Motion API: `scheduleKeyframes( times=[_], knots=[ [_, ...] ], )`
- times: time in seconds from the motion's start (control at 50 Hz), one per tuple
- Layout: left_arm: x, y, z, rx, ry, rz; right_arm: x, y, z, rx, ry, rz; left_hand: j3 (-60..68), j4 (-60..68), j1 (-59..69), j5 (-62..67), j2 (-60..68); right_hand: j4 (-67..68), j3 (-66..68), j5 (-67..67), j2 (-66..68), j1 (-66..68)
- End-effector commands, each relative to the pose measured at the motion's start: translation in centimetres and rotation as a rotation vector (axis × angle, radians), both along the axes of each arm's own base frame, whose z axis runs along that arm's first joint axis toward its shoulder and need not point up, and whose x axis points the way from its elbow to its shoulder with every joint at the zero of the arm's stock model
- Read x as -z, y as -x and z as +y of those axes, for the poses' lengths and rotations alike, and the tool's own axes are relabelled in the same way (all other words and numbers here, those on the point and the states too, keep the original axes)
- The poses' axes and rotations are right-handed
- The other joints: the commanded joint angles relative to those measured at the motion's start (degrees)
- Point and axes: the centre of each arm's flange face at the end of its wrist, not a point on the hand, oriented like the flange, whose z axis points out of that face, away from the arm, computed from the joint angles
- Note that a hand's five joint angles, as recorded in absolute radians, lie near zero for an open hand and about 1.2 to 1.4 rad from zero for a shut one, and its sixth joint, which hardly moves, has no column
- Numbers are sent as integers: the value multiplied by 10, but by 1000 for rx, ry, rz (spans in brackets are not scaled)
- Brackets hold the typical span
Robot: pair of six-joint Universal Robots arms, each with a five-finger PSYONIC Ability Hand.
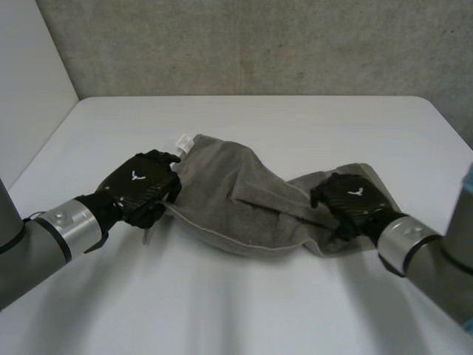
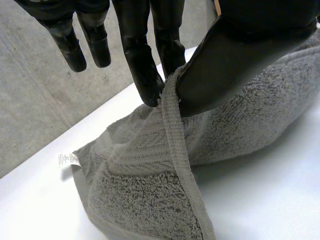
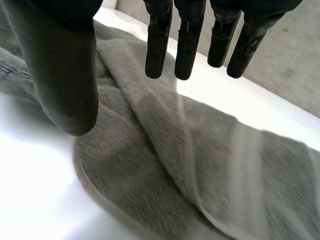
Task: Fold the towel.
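A grey towel (image 1: 244, 200) lies crumpled and bunched across the middle of the white table, with a small white label (image 1: 183, 140) at its far left corner. My left hand (image 1: 140, 185) is at the towel's left edge. In the left wrist view its thumb (image 2: 225, 55) and a finger pinch the towel's hemmed edge (image 2: 172, 125), lifting it slightly. My right hand (image 1: 353, 198) rests over the towel's right end. Its fingers (image 3: 187, 45) hang straight and apart from the thumb (image 3: 65, 75), just above the cloth (image 3: 165, 165), holding nothing.
The white table (image 1: 259, 310) runs wide on all sides of the towel. A grey concrete wall (image 1: 259, 44) stands behind the far edge and a white panel (image 1: 29, 74) at the left.
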Motion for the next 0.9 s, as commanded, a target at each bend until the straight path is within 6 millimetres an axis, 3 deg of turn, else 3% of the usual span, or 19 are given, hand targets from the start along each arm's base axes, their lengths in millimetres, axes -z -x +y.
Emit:
scheduleKeyframes(
  times=[0.02,0.12,0.28,0.48,0.68,0.9],
  knots=[
    [0,1,1,-9,-40,30,-6,29,-11,52,-35,40,-29,-34,73,48,39,-44,-24,-2,-22,-17],
    [0,2,2,-8,-50,38,-9,73,-40,175,4,90,-29,-34,73,48,39,-44,-24,15,-5,0],
    [-1,2,2,-8,-47,39,3,107,-59,232,3,181,-29,-34,73,48,39,-44,-24,84,64,69],
    [-1,2,3,-8,-52,39,8,118,-55,155,-28,192,-29,-34,73,48,39,-44,-24,125,104,109],
    [-1,2,4,-5,-53,39,17,116,-53,106,-61,217,-29,-34,73,48,39,-44,-24,27,7,12],
    [-1,2,4,-5,-54,38,27,116,-57,98,-81,218,-29,-34,73,48,39,-44,-24,34,14,18]
  ],
)
